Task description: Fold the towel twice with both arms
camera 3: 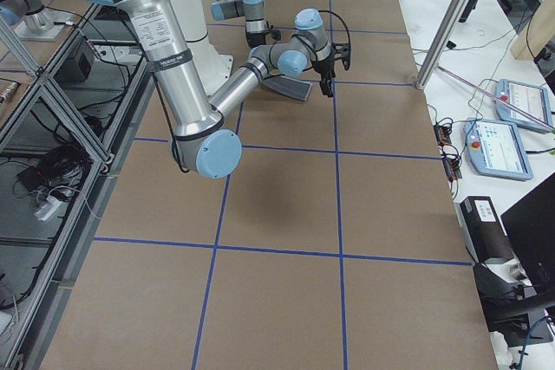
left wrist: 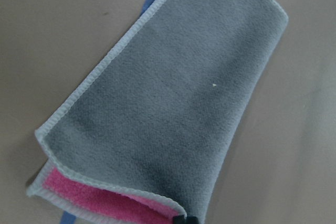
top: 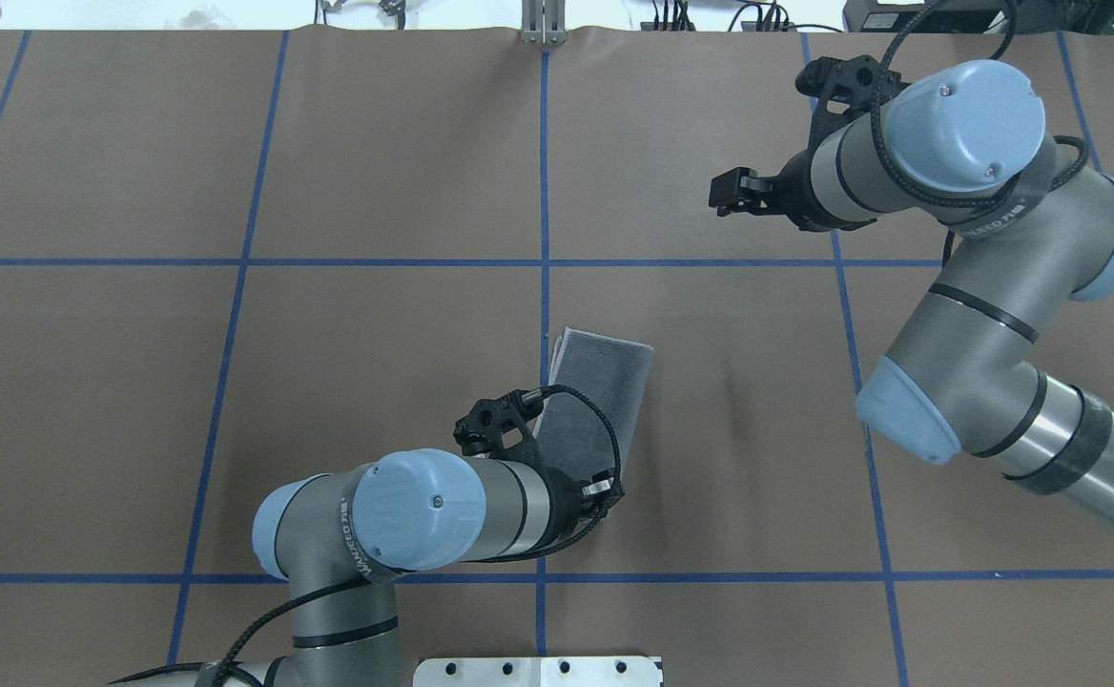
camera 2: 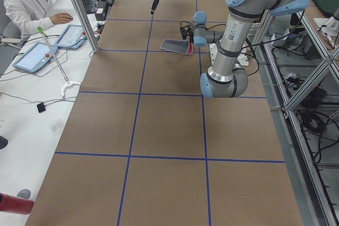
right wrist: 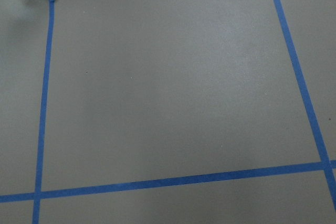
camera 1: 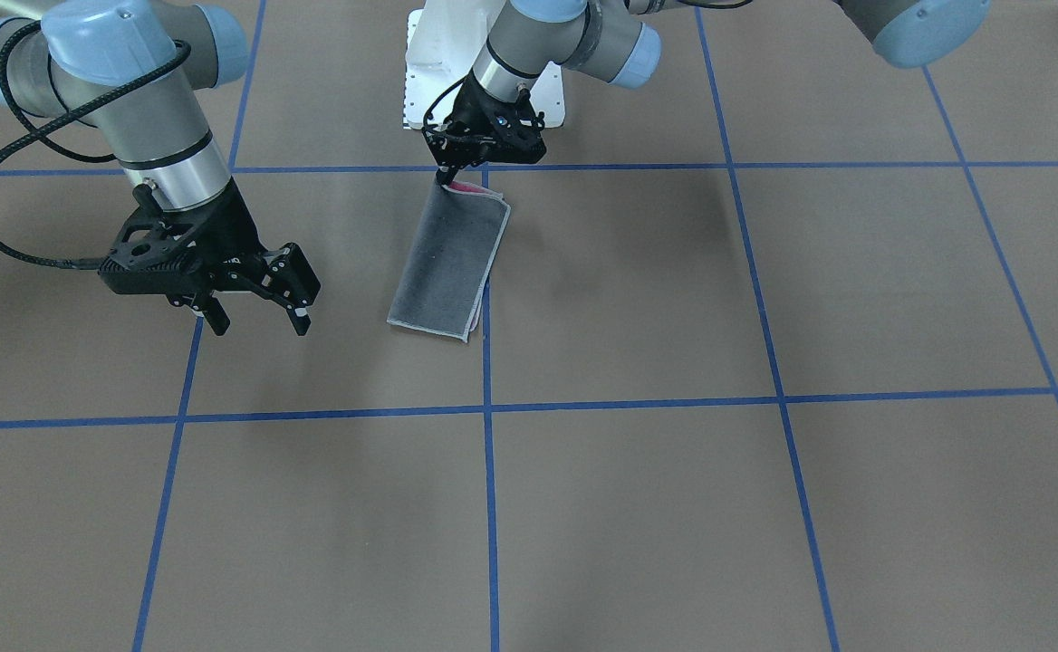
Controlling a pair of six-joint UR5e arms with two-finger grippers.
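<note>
**Already folded once — the towel is pinched at one corner**

The left gripper (camera 1: 446, 179) is seen closed to a narrow pinch on the corner of the towel (camera 1: 452, 263) that is nearest to the robot; a bit of pink face is shown just at the fingertips. The right gripper (camera 1: 257, 319) is held wide open, with nothing between the fingers, and it touches nothing.

The left arm (top: 423, 515) is bent low, its wrist pointed steeply down on that corner. The right arm (top: 977, 315) is kept raised over the table (camera 1: 674, 507), well apart from the towel.

One towel is counted — a long strip with grey face up and pink showing at the edges. It is laid flat near the table's middle, beside a blue tape line (camera 1: 489, 507) and partly over it. Two arms and two grippers are counted.
</note>
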